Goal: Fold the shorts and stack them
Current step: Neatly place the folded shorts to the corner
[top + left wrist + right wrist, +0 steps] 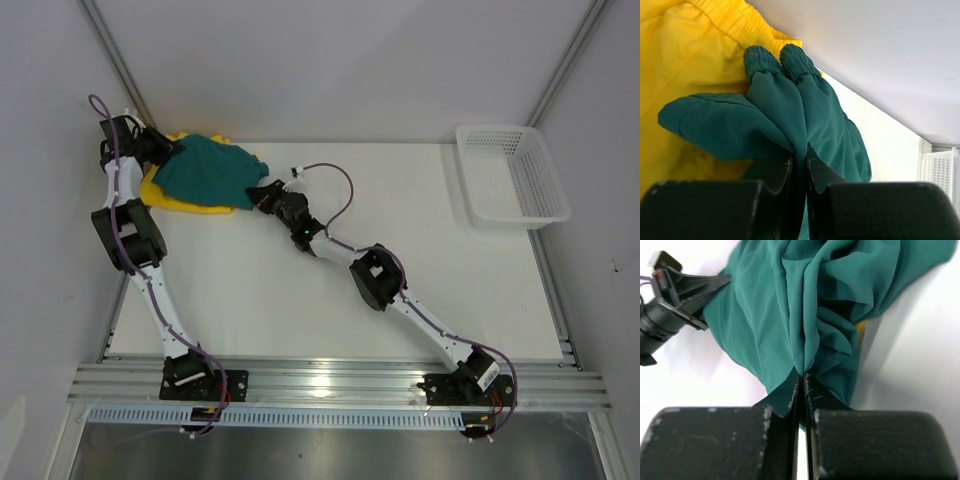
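A white mesh basket [512, 178] sat at the far right corner of the tabletop [450, 240], well apart from the clothes. A purple cable [346, 188] looped over the tabletop just behind the right arm's wrist. Nothing lay between the two arms' reach and the pile.

Both pairs of shorts were at the far left corner, close to the back wall. The yellow shorts [190, 206] lay flat underneath, their gathered elastic waistband showing in the left wrist view. The teal shorts [210, 172] lay crumpled on top, covering most of the yellow pair and running into deep folds.

The left gripper [170, 152] was at the teal pair's left edge, its jaws narrow and pinching a bunched fold of teal cloth near the ribbed waistband. The right gripper [262, 192] was at the pile's right edge, jaws pressed together on a ridge of teal cloth, with a sliver of yellow showing just beyond it in the right wrist view.
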